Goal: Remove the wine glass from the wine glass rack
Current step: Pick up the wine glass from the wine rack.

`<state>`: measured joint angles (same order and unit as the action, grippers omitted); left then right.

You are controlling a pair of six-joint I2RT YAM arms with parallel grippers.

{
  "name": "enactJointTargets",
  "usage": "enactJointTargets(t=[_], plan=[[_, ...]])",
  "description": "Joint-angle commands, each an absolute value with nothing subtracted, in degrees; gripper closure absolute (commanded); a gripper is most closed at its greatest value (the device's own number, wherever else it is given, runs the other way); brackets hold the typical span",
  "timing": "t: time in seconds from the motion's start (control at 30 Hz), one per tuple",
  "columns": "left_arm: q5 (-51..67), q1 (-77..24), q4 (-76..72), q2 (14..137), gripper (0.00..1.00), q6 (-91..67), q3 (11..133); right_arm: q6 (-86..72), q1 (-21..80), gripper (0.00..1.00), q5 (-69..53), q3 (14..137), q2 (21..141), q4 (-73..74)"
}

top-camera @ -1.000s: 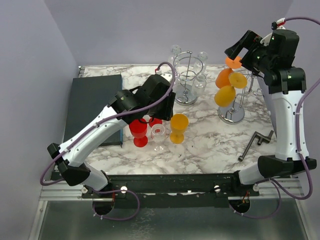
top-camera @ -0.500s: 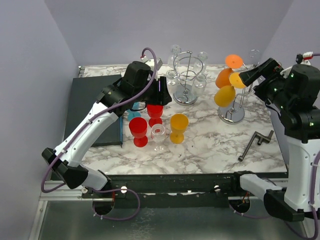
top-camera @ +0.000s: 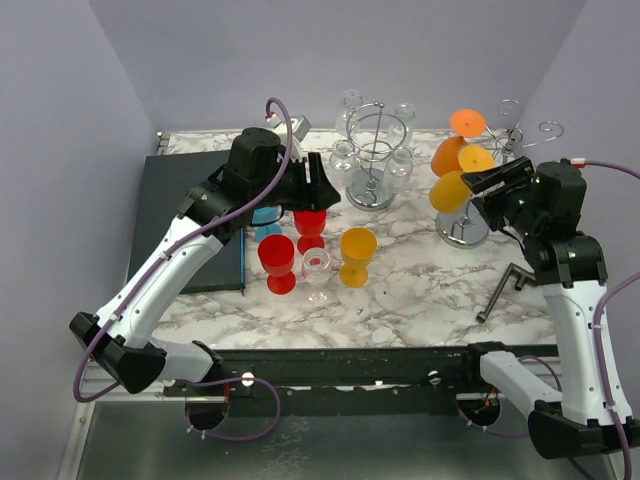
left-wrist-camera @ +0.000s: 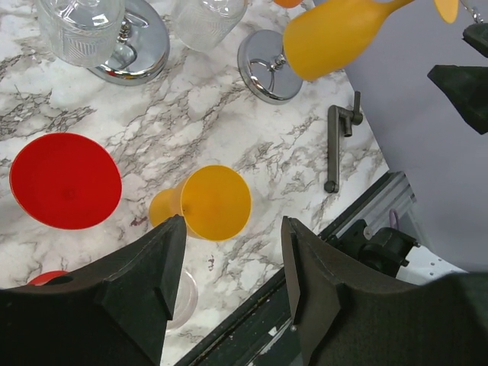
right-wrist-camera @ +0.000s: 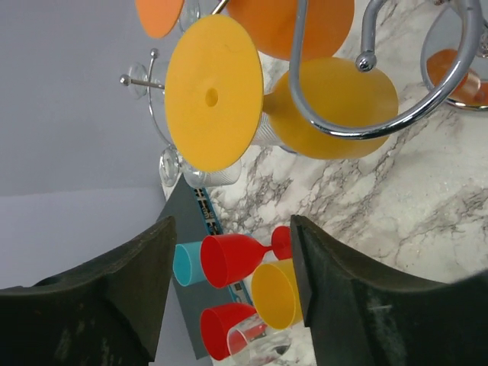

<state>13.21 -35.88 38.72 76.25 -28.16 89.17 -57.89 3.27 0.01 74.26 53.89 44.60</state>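
Jaws of the right gripper [right-wrist-camera: 232, 221] stood apart with nothing between them, aimed straight at the yellow wine glass [right-wrist-camera: 332, 107] and just short of touching it. That glass hung on the wine glass rack [top-camera: 463, 230], tilted, with its flat foot [right-wrist-camera: 213, 91] turned toward the wrist camera and a chrome hook [right-wrist-camera: 381, 114] curling across its bowl. Tight quarters up there: an orange glass [top-camera: 447, 155] hung right beside it on the same rack, and an orange foot [top-camera: 467, 122] showed higher still.

Across the way, the left gripper [left-wrist-camera: 232, 223] hovered over the marble table [top-camera: 420, 290], jaws parted too, holding nothing. Under it stood a huddle of loose glasses: a yellow one [top-camera: 357, 245], a red glass [top-camera: 277, 255] nearer the arms, another red [top-camera: 310, 222] behind it, a small clear one [top-camera: 317, 265] between them, and a blue glass [right-wrist-camera: 187, 263] partly hidden by the left arm.

Behind that huddle stood a second chrome rack [top-camera: 378, 150] carrying clear glasses. A dark crank handle [top-camera: 505, 285] lay on the marble near the wine glass rack's round base, and a dark mat [top-camera: 185, 200] covered the table's left side.
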Motion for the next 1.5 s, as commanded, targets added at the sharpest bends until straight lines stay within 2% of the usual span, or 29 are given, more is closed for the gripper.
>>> enactJointTargets(t=[0.0, 0.47, 0.6, 0.97, 1.13, 1.27, 1.47], plan=[[15.2, -35.0, 36.6, 74.0, 0.41, -28.4, 88.1, -64.7, 3.0, 0.38, 4.7, 71.0, 51.5, 35.8], [16.8, -33.4, 35.9, 74.0, 0.41, -28.4, 87.7, -71.4, 2.9, 0.43, 10.0, 67.1, 52.8, 29.3], [17.2, -33.1, 35.7, 74.0, 0.41, -28.4, 87.7, -72.7, 3.0, 0.50, 10.5, 66.3, 53.4, 27.6], [17.7, -32.4, 35.6, 73.5, 0.41, -28.4, 87.3, -74.4, 2.9, 0.57, 12.9, 66.3, 55.0, 27.0], [17.9, -32.3, 35.5, 73.4, 0.41, -28.4, 87.2, -74.3, 3.0, 0.67, 13.3, 66.7, 55.5, 26.9], [18.1, -32.1, 35.4, 73.3, 0.41, -28.4, 87.0, -74.1, 3.0, 0.81, 12.9, 66.9, 55.8, 26.7], [18.2, -31.9, 35.3, 73.1, 0.41, -28.5, 86.9, -74.0, 3.0, 0.96, 12.1, 67.1, 55.6, 26.2]])
